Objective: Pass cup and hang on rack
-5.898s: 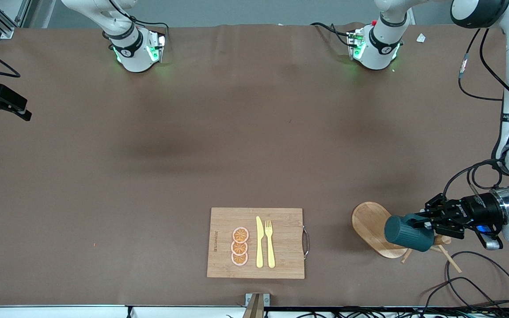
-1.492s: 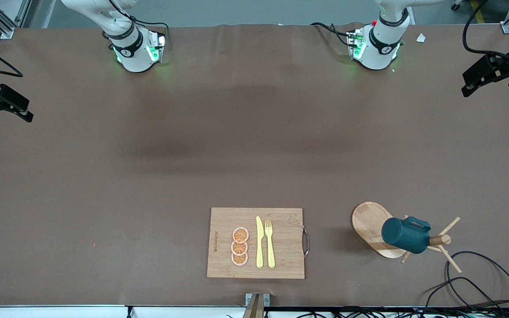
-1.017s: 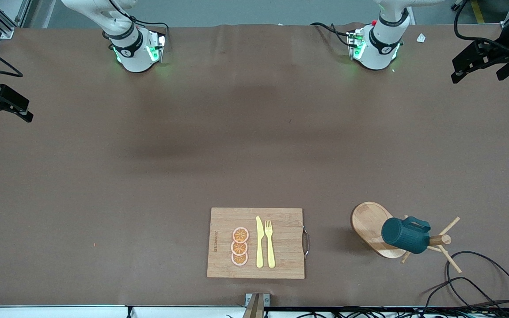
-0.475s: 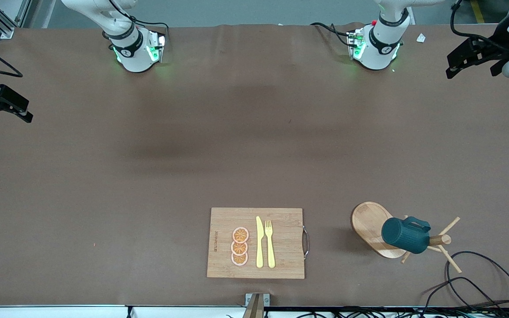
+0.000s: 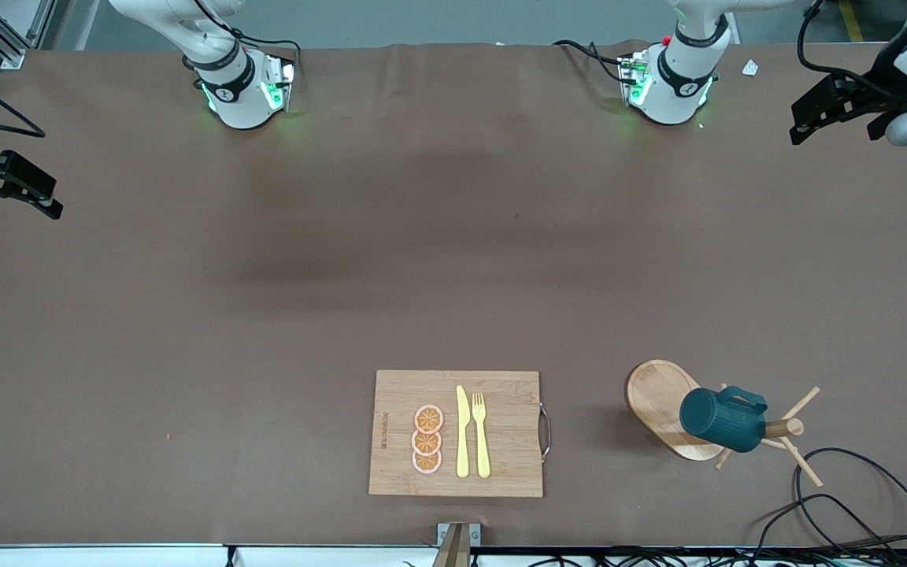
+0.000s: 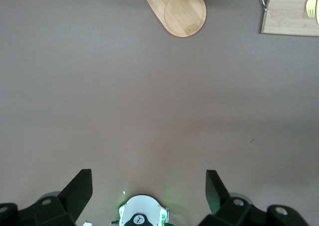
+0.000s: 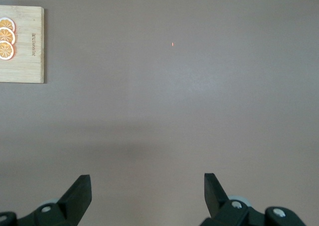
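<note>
You are looking at the teal cup (image 5: 712,419) hanging by its handle on a peg of the wooden mug rack (image 5: 670,409), near the worktop's (image 5: 422,260) camera-side edge toward the left arm's end, so the job is reading as done. The left end effector (image 5: 823,116) is hovering empty with fingers spread over the worktop's edge, well apart from the rack; the right end effector (image 5: 9,189) is waiting at the other end, also spread wide and empty. Your main risk is the cup tilting on that thin peg and slipping off if anything is jarring the rack. The loose black cable (image 5: 847,488) is lying just beside the pegs, and snagging it could be tugging the rack over. The bamboo cutting board (image 5: 457,433) is sitting safely apart.
</note>
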`<state>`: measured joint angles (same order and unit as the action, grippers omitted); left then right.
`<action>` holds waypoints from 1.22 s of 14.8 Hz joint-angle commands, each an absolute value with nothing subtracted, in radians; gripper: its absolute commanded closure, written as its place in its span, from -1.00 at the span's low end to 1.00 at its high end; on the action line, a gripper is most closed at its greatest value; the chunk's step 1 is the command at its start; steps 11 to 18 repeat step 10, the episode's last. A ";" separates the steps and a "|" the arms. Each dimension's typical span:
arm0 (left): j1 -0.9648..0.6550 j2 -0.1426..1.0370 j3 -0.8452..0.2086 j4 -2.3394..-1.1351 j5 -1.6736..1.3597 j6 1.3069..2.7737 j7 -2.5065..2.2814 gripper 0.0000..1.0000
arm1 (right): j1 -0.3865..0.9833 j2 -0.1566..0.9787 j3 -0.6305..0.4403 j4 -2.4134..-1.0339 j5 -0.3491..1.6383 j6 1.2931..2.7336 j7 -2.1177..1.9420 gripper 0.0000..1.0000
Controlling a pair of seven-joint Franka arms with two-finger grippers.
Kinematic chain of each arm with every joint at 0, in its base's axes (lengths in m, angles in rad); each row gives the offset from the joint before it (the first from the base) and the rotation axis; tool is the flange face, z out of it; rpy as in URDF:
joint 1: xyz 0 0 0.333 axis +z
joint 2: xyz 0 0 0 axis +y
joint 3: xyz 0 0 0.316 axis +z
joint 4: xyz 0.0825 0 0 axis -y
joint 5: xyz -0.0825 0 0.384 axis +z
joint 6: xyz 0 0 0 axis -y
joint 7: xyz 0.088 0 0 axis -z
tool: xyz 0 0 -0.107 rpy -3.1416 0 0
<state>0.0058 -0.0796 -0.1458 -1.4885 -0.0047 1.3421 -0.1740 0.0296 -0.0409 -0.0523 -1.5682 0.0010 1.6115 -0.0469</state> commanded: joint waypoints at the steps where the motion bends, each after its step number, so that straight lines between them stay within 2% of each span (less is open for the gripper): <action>1: 0.020 -0.110 -0.138 -1.542 -0.021 1.400 -0.166 -1.00 | 0.038 -0.066 -0.054 -1.600 -0.015 1.628 -0.032 -1.00; 4: 0.026 -0.104 -0.140 -1.555 -0.020 1.448 -0.166 -1.00 | 0.037 -0.066 -0.054 -1.600 -0.015 1.628 -0.032 -1.00; 18: 0.018 -0.080 -0.143 -1.542 -0.017 1.450 -0.131 -1.00 | 0.035 -0.066 -0.054 -1.600 -0.015 1.634 -0.032 -1.00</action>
